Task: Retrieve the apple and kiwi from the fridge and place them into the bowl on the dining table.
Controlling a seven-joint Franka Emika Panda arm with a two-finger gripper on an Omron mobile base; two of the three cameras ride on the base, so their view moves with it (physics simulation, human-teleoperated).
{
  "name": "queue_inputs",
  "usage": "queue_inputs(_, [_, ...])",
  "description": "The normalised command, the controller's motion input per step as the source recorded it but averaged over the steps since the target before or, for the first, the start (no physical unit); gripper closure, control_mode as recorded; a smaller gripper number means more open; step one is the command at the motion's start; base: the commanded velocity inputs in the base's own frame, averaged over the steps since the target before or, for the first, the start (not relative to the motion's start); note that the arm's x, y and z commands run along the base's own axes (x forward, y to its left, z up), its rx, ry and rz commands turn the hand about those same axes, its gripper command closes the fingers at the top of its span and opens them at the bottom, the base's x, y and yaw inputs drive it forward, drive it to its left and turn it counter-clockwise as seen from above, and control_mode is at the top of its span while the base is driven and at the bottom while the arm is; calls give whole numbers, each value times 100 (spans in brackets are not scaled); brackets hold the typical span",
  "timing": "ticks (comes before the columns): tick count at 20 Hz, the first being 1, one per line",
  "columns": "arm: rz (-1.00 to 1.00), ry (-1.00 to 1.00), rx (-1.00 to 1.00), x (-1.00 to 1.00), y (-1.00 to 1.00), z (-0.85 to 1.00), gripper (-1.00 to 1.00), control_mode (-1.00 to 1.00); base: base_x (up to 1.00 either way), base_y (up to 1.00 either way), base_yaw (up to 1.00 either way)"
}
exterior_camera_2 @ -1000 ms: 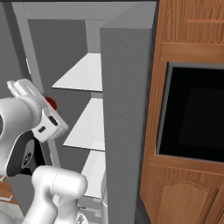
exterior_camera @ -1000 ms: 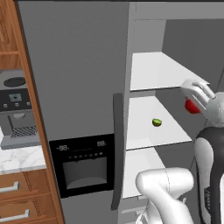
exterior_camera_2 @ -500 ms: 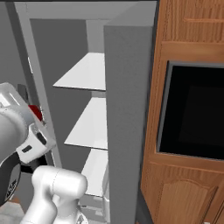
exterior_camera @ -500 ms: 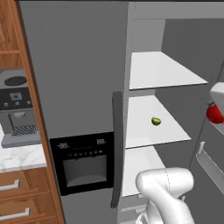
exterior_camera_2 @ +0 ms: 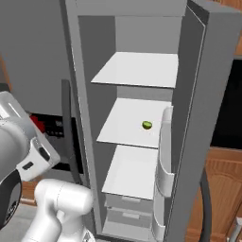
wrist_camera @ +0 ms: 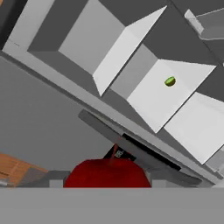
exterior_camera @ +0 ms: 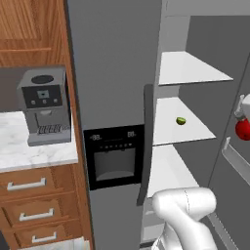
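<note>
Clearly the fingers [exterior_camera: 242,122] grasp the apple [wrist_camera: 108,173] outside the fridge [exterior_camera: 117,73]; the kiwi [exterior_camera_2: 147,125] sits on its middle shelf

Red apple [wrist_camera: 107,173]; yellow-green kiwi [exterior_camera: 181,120] on white shelf [exterior_camera: 181,128]; grey fridge [exterior_camera: 114,63], black dispenser panel [exterior_camera: 114,156]; wooden drawers [exterior_camera: 36,206].

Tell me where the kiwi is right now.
The kiwi lies alone on the middle white shelf of the open fridge, toward the shelf's right side in the right base view, well apart from the apple at the gripper.
</note>
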Motion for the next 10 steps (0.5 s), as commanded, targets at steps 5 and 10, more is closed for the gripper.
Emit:
queue_inputs(5, [0, 0, 0, 0, 0, 0, 100, 100, -30, 99, -2])
queue_inputs(10, [0, 0, 0, 0, 0, 0, 100, 100, -41, 100, -6])
